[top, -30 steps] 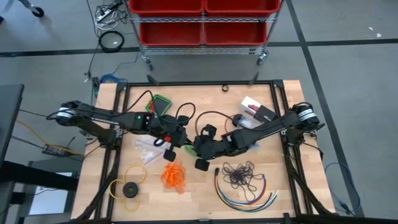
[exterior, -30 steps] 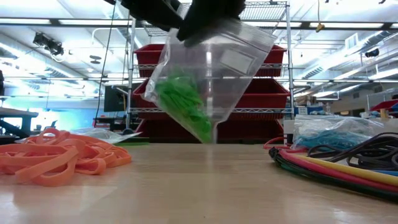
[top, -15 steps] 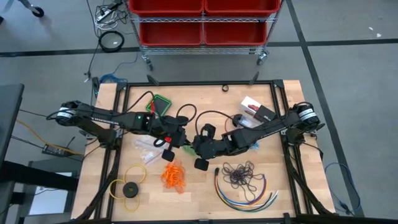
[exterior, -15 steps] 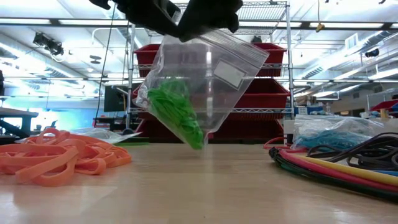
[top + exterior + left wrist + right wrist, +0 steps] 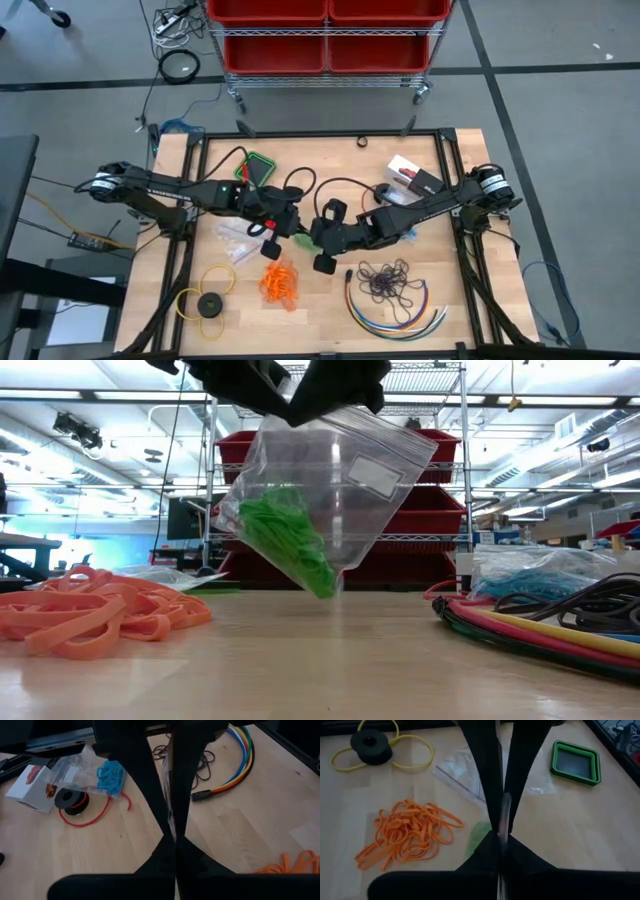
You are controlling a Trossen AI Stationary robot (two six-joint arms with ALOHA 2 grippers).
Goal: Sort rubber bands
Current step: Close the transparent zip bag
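Item: clear zip bag, held in the air above the middle of the table, tilted, its lowest corner just clear of the wood in the low view. Contents: green rubber bands, bunched toward that low corner.

Item: my left gripper, near the table's centre, clenched on the bag's upper edge; in my left wrist view the fingers stand pressed together with the thin plastic between them.

Item: my right gripper, just beside the left one, likewise clamped on the bag's edge; in my right wrist view the fingers meet on a sliver of plastic, with a patch of green showing beneath.

Item: orange rubber bands, a loose pile lying on the wood near the front, just below my two grippers in the high view.

Item: blue rubber bands, inside another clear bag lying on the table beside a small white box and a spool of red wire.

Item: thin dark cord, a tangled heap on the right front part of the table, ringed by the multicoloured cables.

Item: green square tray, toward the back left of the table.

Item: yellow ring with black disc, front left corner.

Item: further flat clear bags, on the wood under my left arm.
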